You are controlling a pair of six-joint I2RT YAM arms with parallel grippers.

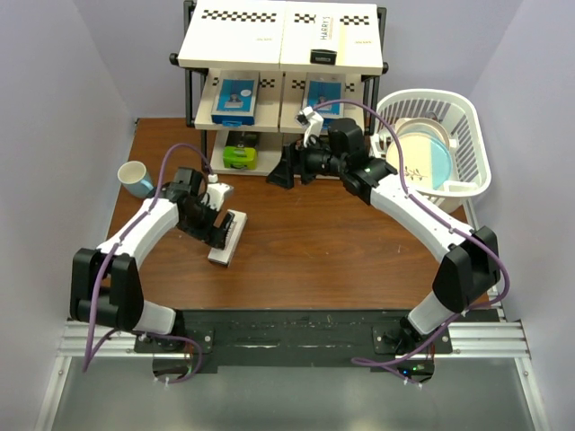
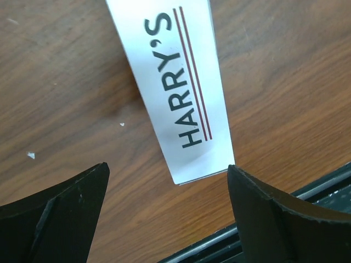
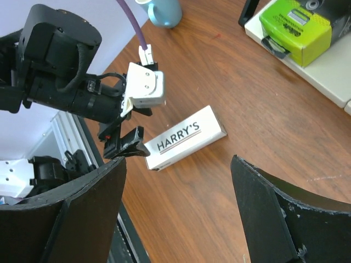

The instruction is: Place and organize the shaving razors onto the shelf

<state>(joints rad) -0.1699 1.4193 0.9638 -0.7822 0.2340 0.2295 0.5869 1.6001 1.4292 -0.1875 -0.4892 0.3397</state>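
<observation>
Top view: a brown wooden table point(image 1: 305, 242) is seen between pale lilac walls. The shelf point(image 1: 281, 40) is stood at the far edge. A HARRY'S box point(image 1: 325, 36) is laid on its top board, two blue-and-white boxes point(image 1: 235, 97), point(image 1: 322, 94) on the middle board, and a lime-green box point(image 1: 240, 158) on the bottom board. A second HARRY'S box point(image 1: 225, 251) is lying flat on the table, with the left gripper point(image 1: 218, 233) over it. The right gripper point(image 1: 286, 172) is held in front of the shelf. A mug point(image 1: 137, 180) is at the left, and a basket point(image 1: 467, 135) with a plate point(image 1: 422, 157) at the right.

Left wrist: the fingers point(image 2: 55, 219) are spread wide, and the box end is framed between them. One tip is possibly touching its corner.

Right wrist: the fingers point(image 3: 285, 219) are spread apart with nothing between them.
</observation>
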